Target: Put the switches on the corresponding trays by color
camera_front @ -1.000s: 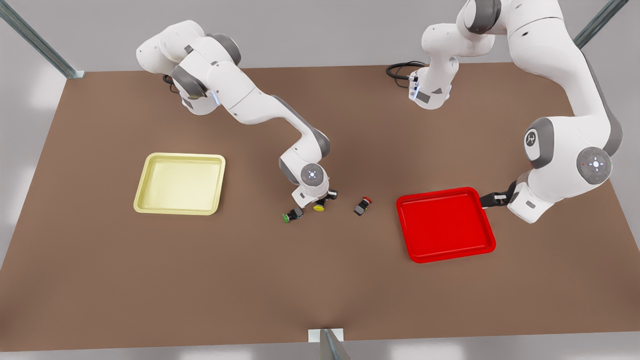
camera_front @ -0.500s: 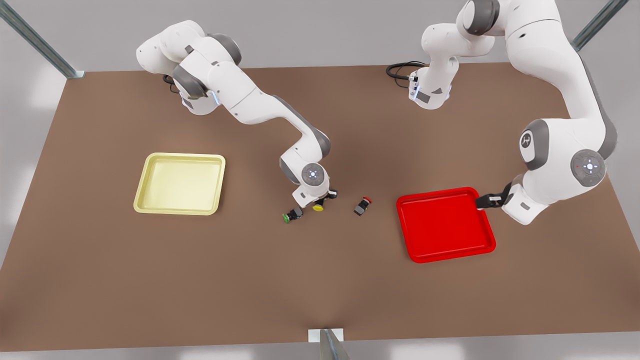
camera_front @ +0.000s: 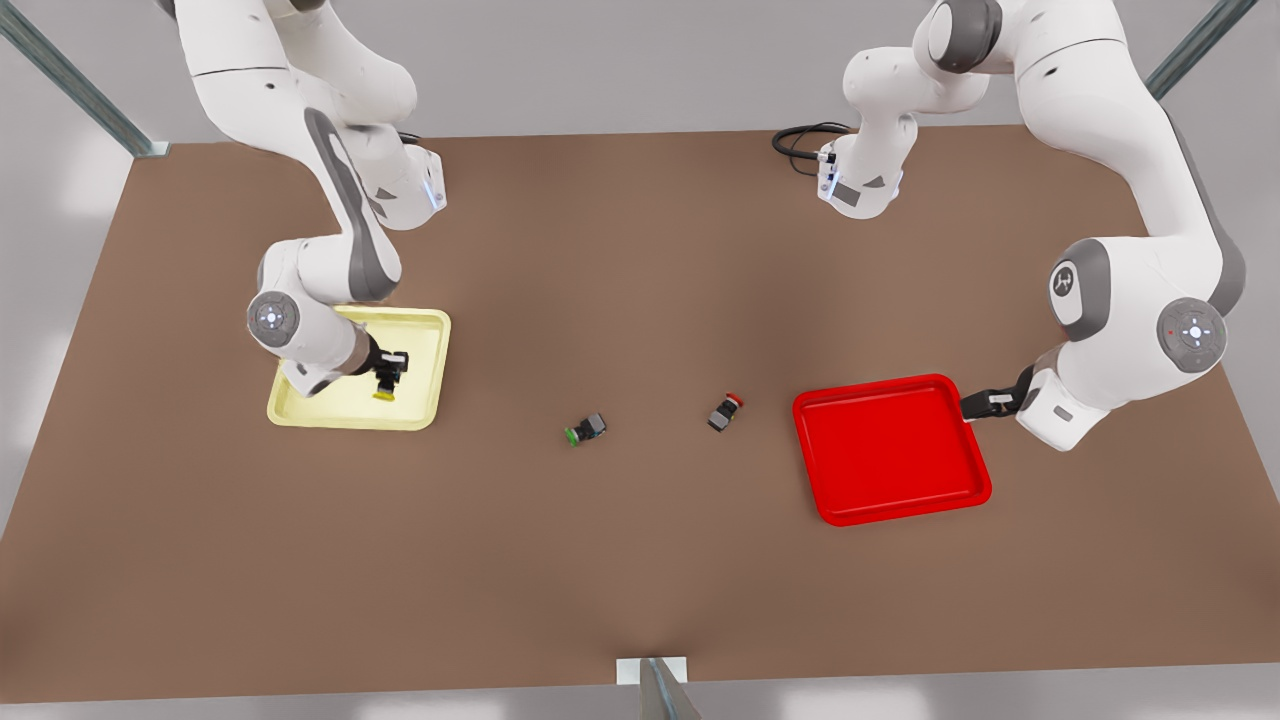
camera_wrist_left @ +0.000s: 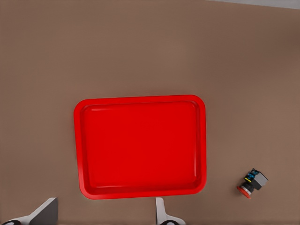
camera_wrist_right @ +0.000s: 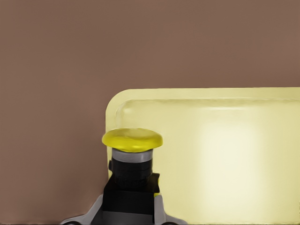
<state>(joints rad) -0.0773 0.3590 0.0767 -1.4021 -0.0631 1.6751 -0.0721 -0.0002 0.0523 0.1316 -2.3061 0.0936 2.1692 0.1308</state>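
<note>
The right gripper grips the yellow switch by its dark body, cap pointing outward, over the yellow tray at the front view's left; the red switch lies on the brown table, just left of the red tray; the left gripper hovers open at that tray's far right corner.

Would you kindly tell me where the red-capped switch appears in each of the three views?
Front view: the red-capped switch lies on the table, between the green-capped switch and the red tray.
Left wrist view: it lies off the red tray's corner.
Right wrist view: this looks at the yellow tray and the yellow switch in the right gripper.
Shared landmark: the red tray, where the open left gripper waits.
</note>
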